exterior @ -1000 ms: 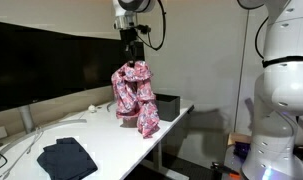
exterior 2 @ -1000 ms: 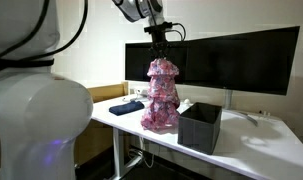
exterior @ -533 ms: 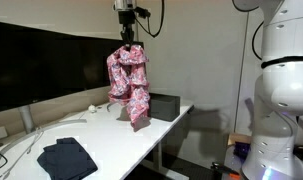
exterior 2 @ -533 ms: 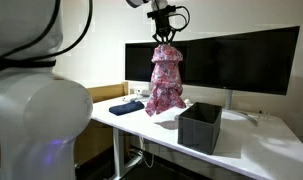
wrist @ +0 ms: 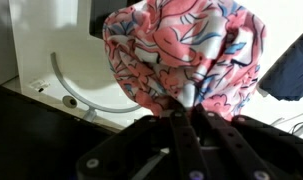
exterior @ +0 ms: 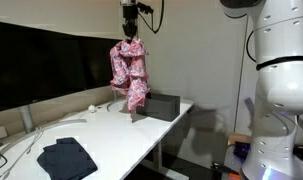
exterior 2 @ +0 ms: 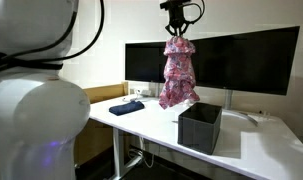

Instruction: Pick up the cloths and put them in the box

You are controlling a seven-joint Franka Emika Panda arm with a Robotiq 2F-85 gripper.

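The pink-red floral cloth [exterior: 129,72] hangs in the air from my gripper [exterior: 131,38], which is shut on its top. In an exterior view the cloth [exterior 2: 177,72] dangles above and just left of the dark box [exterior 2: 200,128]. The box [exterior: 161,105] stands open-topped near the table's end. A dark navy cloth [exterior: 66,157] lies folded on the white table, also seen as the flat dark cloth [exterior 2: 126,107]. In the wrist view the floral cloth [wrist: 186,55] bulges out from between my fingers [wrist: 186,135], and a corner of the navy cloth [wrist: 294,70] shows at right.
Large black monitors [exterior 2: 241,60] stand along the back of the white table [exterior: 111,140]. White cables [exterior: 21,150] trail near the navy cloth. A big white robot body [exterior: 281,90] stands beside the table's end.
My gripper has lifted the floral cloth clear of the table and carried it toward the box.
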